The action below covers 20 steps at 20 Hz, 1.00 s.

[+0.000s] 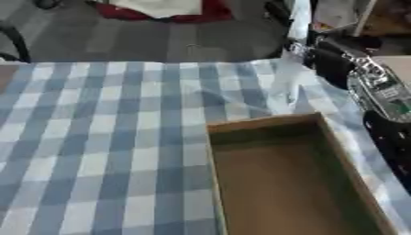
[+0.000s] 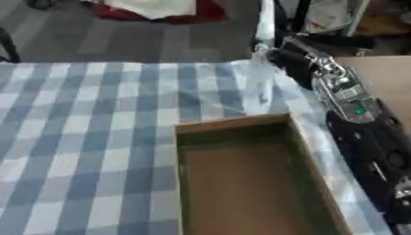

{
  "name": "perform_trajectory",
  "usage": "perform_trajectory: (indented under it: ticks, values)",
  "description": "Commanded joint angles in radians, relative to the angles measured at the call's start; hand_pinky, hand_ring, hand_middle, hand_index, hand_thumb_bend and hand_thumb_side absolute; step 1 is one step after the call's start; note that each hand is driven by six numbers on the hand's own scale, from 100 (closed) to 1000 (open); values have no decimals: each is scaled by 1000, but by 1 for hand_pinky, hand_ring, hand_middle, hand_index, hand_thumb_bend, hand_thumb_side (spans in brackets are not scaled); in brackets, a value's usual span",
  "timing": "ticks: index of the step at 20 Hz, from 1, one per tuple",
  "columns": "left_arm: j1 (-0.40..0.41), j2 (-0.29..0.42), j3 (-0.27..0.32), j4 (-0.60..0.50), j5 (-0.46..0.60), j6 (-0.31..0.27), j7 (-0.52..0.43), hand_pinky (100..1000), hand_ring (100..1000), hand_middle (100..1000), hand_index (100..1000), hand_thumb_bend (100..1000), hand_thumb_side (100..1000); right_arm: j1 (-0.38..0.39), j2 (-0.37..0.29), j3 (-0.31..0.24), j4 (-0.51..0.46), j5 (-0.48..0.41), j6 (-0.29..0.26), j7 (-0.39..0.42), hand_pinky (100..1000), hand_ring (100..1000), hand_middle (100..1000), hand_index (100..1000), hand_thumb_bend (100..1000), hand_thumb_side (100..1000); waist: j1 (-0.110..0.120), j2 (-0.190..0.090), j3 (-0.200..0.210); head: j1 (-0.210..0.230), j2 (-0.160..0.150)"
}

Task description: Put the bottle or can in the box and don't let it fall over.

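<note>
Starting at the left, the bench (image 1: 96, 137) is bare blue-and-white checked cloth with nothing standing on it. Right of centre lies the box (image 2: 233, 183), open, brown and empty, its long side running toward the robot so a hand can lower something straight in. Past its far right corner a clear bottle (image 2: 258, 87) stands upright, pale and hard to make out against the cloth; the right hand (image 2: 289, 59) reaches it from the upper right and seems to have dark fingers round its upper part, though the blur leaves that uncertain. A grip high up would keep it hanging plumb for the carry, which suits a thing that must not topple. The left hand shows in neither view. Beyond the bench is grey floor, with a red and white heap at the far edge.
</note>
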Motion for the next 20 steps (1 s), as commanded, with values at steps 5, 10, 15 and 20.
perform_trajectory:
  ticks: [5, 10, 15, 20]
  values:
    - [-10, 14, 2, -17, 4, -1, 0, 255, 783, 762, 523, 100, 672, 1, -16, -8, -2, 19, 4, -12, 1000, 1000, 1000, 980, 100, 436, 2, -20, -2, 0, -13]
    - [-9, 15, 2, -17, 4, -1, 0, 256, 783, 762, 522, 100, 672, 17, -15, -11, 8, 30, 4, -9, 1000, 1000, 1000, 971, 100, 429, 2, -21, -3, 1, -13]
    - [-9, 14, 2, -18, 5, -1, -1, 255, 783, 763, 522, 100, 672, 27, -8, -12, 19, 34, 4, -9, 1000, 1000, 1000, 966, 100, 428, 3, -20, -3, 0, -14]
    - [-9, 14, 1, -18, 5, -1, -2, 255, 784, 763, 522, 100, 672, 30, -1, -14, 30, 24, 2, -8, 1000, 1000, 1000, 969, 100, 430, 4, -19, -2, -1, -16]
